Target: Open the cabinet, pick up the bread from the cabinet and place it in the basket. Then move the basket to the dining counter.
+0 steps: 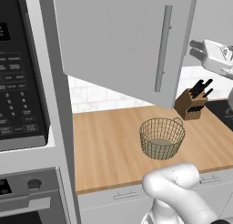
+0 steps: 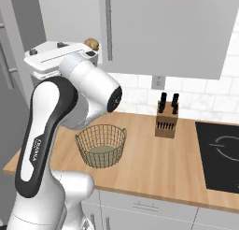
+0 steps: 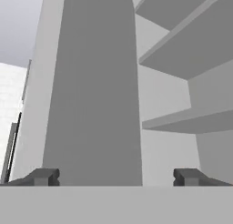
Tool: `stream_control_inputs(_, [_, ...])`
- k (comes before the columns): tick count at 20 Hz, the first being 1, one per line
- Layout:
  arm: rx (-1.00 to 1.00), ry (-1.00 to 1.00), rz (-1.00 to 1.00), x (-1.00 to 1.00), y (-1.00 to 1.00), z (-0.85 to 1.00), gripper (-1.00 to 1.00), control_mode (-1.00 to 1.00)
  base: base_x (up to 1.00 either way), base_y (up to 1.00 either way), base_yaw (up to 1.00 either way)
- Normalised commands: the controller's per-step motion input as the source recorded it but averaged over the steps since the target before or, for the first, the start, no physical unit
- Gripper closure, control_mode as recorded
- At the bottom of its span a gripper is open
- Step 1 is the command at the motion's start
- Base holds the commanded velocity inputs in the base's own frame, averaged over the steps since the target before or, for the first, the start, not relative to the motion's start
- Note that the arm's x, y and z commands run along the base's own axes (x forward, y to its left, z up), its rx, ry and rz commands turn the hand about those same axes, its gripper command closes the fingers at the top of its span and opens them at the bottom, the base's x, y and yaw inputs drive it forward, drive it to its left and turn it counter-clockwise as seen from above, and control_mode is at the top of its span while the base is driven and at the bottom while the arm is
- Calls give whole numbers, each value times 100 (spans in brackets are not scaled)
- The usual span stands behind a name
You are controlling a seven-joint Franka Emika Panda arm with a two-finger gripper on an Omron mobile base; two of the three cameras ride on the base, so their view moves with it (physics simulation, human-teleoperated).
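On the wood worktop (image 1: 104, 145), the basket (image 1: 161, 138) sits upright, with the arm's white elbow (image 1: 175, 180) low in front of it. The knife block (image 1: 191, 102) stands behind the basket and to its right, close to the tiled wall, well apart from the basket. Farther right of the basket lies the black cooktop (image 2: 219, 149). Above the basket the cabinet (image 1: 123, 41) has its door swung out over the worktop, the silver handle (image 1: 163, 48) running down its front. The bread (image 2: 91, 44) shows as a small tan lump up beside the cabinet door, just behind the white hand, above and left of the basket in the right base view. The gripper (image 3: 117, 176) has its jaws spread wide, both fingertips (image 3: 44, 176) far apart with nothing between them; ahead of it stand grey shelves (image 3: 182, 54) and a grey panel edge (image 3: 93, 91). To the basket's far left in the left base view stands the black microwave (image 1: 20, 73) above an oven (image 1: 27, 193).
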Motion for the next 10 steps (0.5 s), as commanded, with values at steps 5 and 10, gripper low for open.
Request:
stream_control_inputs(5, [0,0,0,30,14,0,-100,-100,0,0,0])
stream_control_inputs(10, [0,0,0,30,17,0,-100,-100,0,0,0])
